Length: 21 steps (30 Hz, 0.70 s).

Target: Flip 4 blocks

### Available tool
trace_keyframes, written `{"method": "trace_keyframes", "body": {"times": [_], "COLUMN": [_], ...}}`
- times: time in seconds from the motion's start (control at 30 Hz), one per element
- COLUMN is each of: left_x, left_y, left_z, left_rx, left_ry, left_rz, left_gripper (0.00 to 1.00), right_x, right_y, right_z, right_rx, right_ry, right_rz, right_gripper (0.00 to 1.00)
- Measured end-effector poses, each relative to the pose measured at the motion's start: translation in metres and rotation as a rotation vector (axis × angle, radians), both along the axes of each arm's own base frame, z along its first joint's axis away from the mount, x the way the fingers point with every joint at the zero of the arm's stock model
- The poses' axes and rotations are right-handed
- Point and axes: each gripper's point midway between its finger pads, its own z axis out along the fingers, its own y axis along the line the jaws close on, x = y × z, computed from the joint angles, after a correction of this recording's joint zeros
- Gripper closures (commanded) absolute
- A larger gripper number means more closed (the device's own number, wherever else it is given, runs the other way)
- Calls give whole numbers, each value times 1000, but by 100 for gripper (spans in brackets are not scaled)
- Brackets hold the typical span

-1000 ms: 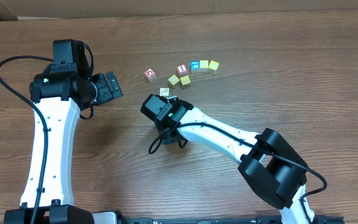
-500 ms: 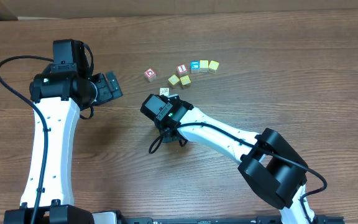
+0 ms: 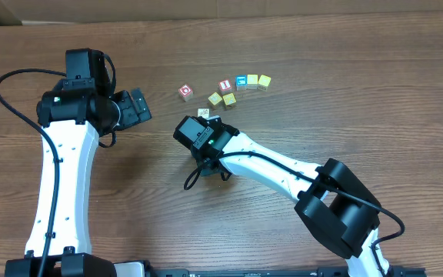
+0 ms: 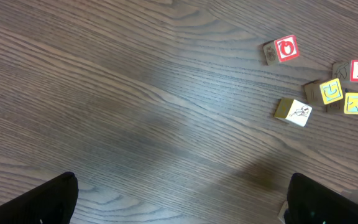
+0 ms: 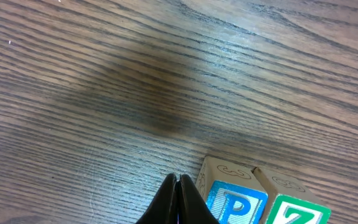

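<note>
Counter (image 3: 375, 108): wood grain, cubes only. No containers in view, so nothing is held in anything.

Blocks sit in the upper middle of the overhead.
- O block (image 3: 185, 92): alone at the left end of the scatter.
- White block (image 3: 204, 113): lower right of O, just above the head of the right arm (image 3: 260, 163).
- P block (image 5: 238, 202) and Z block (image 5: 291, 208): side by side and touching in the lower right of the right wrist view, letters toward the camera, just right of the fingertips.
- Yellow cubes (image 3: 215, 99) and red 1 cube (image 3: 225, 85) are mixed in; not for flipping.

Left jaws: wide apart, nothing between them. Fingers (image 4: 42, 202) show at the bottom corners of the left wrist view, well apart from the blocks.

Right jaws: pressed together and empty, fingertips (image 5: 169, 199) at bottom centre. Cannot tell whether they touch the counter.

Handling, judged:
- Small wooden cubes: light, stiff, not fragile. Painted faces are likely slick.
- Take hold on two opposite side faces.
- P and Z touch, so only their free faces give room.
- O and white stand free, so they are the easier grips.
</note>
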Motion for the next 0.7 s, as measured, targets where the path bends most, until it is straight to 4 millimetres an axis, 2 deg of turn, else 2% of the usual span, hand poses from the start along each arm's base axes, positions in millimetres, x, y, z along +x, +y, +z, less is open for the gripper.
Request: {"method": "trace_keyframes", "body": {"times": [0.7], "left_x": [0], "left_y": [0], "left_z": [0], "left_rx": [0], "left_ry": [0], "left_rz": [0], "left_gripper": [0], "right_x": [-4], "right_y": [-5], "right_z": [-1], "right_rx": [-21], "right_ry": [16], "right_rz": [0], "right_gripper": [96]}}
